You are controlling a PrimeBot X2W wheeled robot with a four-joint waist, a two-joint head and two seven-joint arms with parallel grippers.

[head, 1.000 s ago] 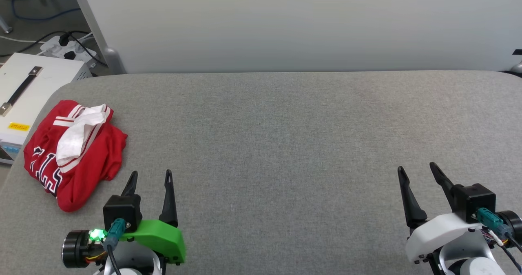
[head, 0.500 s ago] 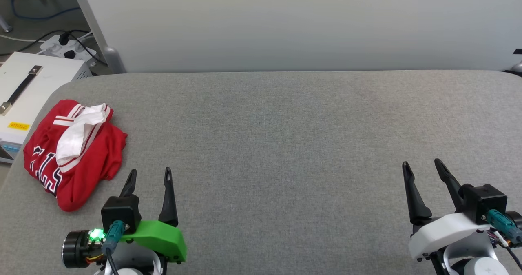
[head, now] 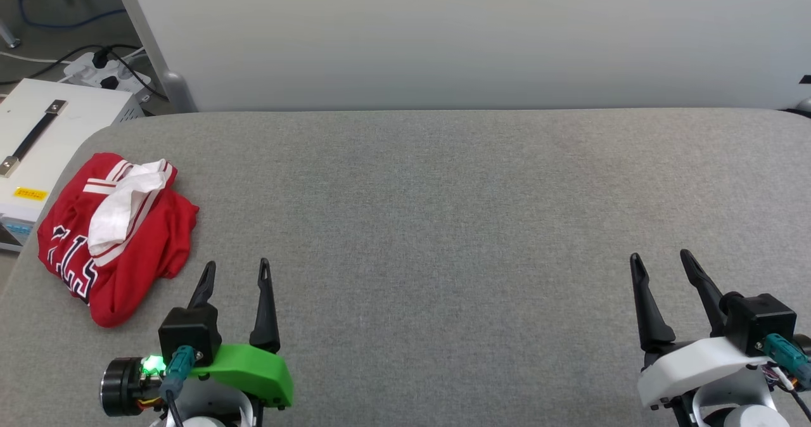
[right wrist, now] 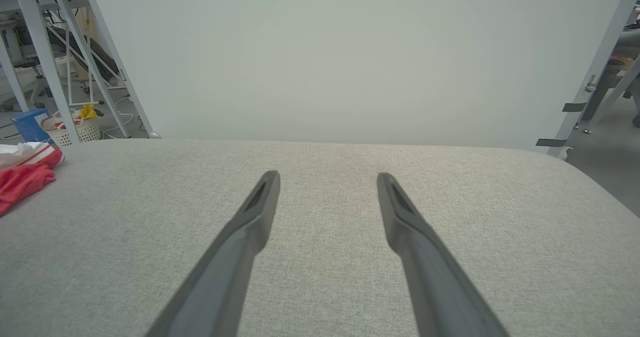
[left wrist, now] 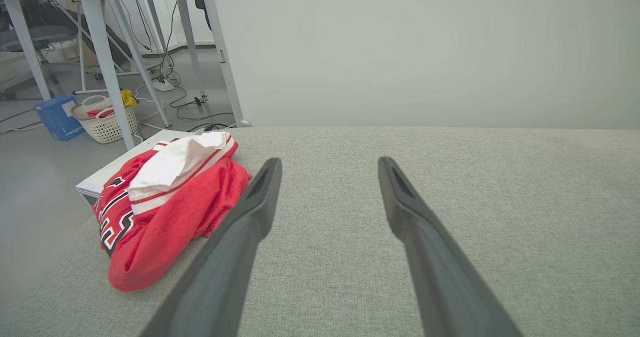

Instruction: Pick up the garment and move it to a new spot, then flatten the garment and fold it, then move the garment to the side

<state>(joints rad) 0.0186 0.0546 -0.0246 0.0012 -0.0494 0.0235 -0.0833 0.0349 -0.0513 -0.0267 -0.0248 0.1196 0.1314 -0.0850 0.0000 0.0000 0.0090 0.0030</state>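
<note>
Small drift on the right, nothing grasped yet
Nudged the right gripper (head: 660, 256) a shade outward, fingers spread and empty; kept the left gripper (head: 237, 262) almost in place, fingers likewise apart and holding nothing, near the garment (head: 114, 237) lying crumpled and untouched at the left edge of the worktop (head: 443, 224); by that, still ahead of the pick-up, with a leftward reach needed

A grey, fabric-covered table (head: 443, 186) with rounded far corners carried a single item. The garment (head: 149, 246), red, lay crumpled in a heap by the table's left edge, near the far-left corner. A white sleeve with striped trim was bunched on top, and black, white-outlined lettering showed on the side toward that edge.
</note>
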